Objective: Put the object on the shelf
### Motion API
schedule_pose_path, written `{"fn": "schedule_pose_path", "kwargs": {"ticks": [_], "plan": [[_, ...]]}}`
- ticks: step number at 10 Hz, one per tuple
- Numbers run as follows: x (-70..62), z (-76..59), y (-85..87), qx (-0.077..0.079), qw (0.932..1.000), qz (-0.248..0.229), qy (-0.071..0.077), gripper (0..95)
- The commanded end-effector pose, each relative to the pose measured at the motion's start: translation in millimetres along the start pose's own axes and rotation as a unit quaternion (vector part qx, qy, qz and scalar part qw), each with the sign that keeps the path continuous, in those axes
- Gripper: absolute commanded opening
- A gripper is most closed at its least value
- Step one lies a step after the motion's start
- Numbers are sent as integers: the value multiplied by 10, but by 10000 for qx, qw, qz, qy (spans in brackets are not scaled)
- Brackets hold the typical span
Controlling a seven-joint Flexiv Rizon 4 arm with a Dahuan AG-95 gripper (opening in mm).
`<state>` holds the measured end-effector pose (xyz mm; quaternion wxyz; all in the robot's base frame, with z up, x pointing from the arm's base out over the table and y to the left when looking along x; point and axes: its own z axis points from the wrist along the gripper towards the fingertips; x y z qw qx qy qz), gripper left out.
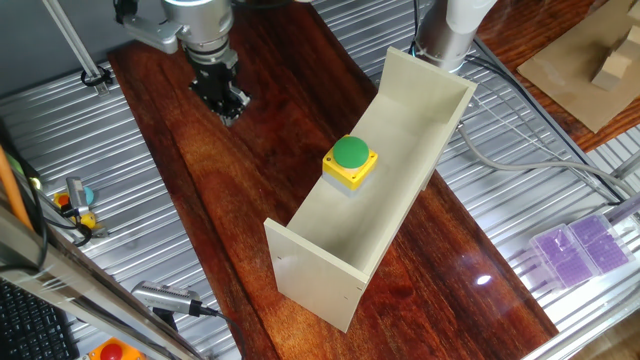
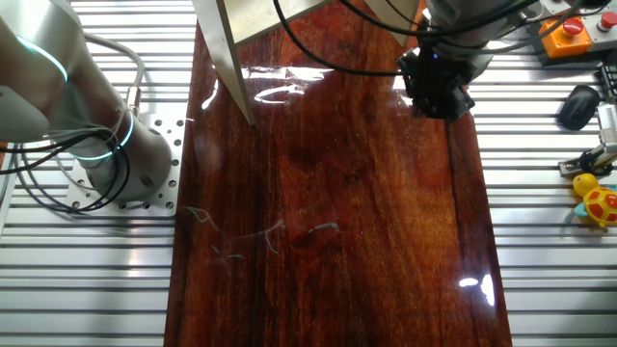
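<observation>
The object, a yellow box with a round green button [image 1: 350,160], sits upright on the flat bottom panel of the shelf [image 1: 400,215], about midway along it. The shelf is a long cream trough lying diagonally across the dark wooden board [image 1: 230,220]. My gripper [image 1: 226,103] hangs over the board to the left of the shelf, well apart from the object, open and empty. In the other fixed view the gripper [image 2: 439,92] is at the upper right. Only the end panels of the shelf [image 2: 227,53] and part of the long panel between them show there, and the object is out of view.
The arm's base [image 2: 106,145] stands on the ribbed metal table. An orange box with a red button [image 2: 564,31], a black mouse [image 2: 578,106] and a yellow toy [image 2: 598,198] lie at the right edge. Purple boxes [image 1: 580,250] and cardboard with wooden blocks [image 1: 600,65] sit beyond the board.
</observation>
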<state>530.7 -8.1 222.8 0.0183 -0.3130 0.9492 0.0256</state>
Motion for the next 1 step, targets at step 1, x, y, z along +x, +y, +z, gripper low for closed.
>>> {"fn": "schedule_pose_path", "kwargs": {"ticks": [1], "plan": [[-12,5,-3,5,10000,32,55,0]]}}
